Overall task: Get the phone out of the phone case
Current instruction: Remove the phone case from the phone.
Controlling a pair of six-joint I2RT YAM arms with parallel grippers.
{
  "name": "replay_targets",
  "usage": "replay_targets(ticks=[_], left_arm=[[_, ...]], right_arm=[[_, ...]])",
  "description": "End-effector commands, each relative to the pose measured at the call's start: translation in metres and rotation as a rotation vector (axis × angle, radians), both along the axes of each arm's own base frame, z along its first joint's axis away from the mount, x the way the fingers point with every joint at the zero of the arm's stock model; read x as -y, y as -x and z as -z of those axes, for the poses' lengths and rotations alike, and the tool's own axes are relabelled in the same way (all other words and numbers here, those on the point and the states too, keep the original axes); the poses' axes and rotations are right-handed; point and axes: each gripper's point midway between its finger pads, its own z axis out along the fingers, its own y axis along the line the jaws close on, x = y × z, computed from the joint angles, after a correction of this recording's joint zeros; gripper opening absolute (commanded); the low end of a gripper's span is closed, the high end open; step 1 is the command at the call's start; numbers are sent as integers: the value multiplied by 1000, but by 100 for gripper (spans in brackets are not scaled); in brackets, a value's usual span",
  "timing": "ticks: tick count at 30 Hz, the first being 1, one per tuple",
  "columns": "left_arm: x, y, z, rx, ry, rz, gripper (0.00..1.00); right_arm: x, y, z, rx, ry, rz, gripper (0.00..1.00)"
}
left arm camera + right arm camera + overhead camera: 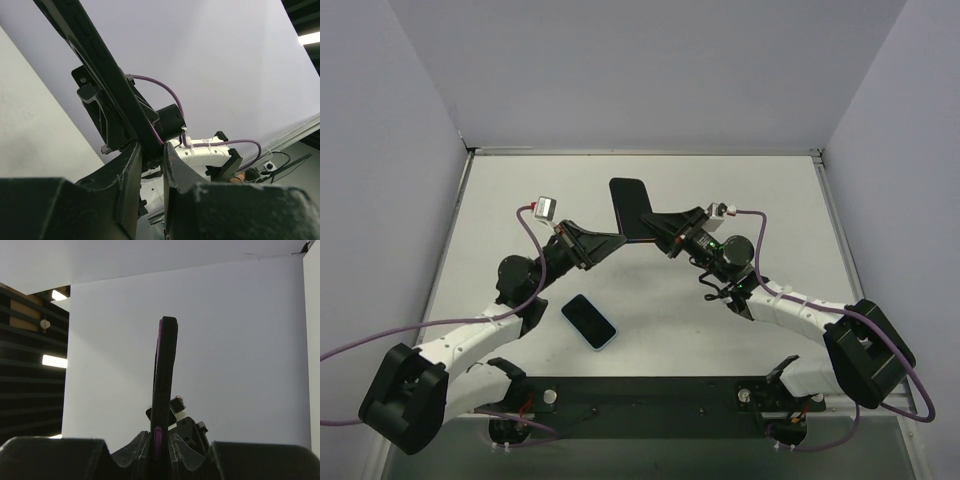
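Both arms meet above the middle of the white bench and share one object, a black rounded-rectangular case held upright and clear of the surface. The left end effector has its two fingers closed to a narrow gap on the case's lower edge; the left wrist view shows the case running edge-on as a thin dark bar up and away from the fingers. The right end effector pinches the same lower edge from the opposite side. In the right wrist view the case stands vertically between the closed fingers, with a magenta strip along one side and a small magenta button low down. A dark-screened phone with a pale blue rim lies flat and face up on the bench, nearer the arm bases, close to the left forearm but touching neither arm and well apart from the case. Taken together, the layout suggests that the separation is not yet made, with the phone still in the case aloft and another phone resting on the bench. The pictures do not show, however, whether the held case is hollow, so this remains a judgement. If it holds, the phone has still to be taken out of the case.
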Motion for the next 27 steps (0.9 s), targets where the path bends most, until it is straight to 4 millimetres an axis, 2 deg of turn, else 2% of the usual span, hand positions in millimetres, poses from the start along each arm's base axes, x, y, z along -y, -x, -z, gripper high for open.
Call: replay_targets(ticks=[1, 2, 4, 11, 19, 27], left_arm=[[-6, 4, -40, 114, 75, -15, 22], [-6, 3, -39, 108, 73, -12, 12], [-6, 3, -38, 105, 75, -10, 0], [-10, 6, -41, 123, 104, -24, 0], [-23, 17, -68, 226, 148, -51, 0], [-30, 23, -86, 299, 164, -67, 0]], right_arm=[[19, 36, -91, 324, -228, -20, 0], [19, 35, -90, 324, -228, -19, 0], [18, 36, -90, 322, -228, -23, 0], [19, 33, -92, 310, -263, -28, 0], [13, 28, -89, 275, -287, -50, 0], [12, 26, -89, 262, -294, -54, 0]])
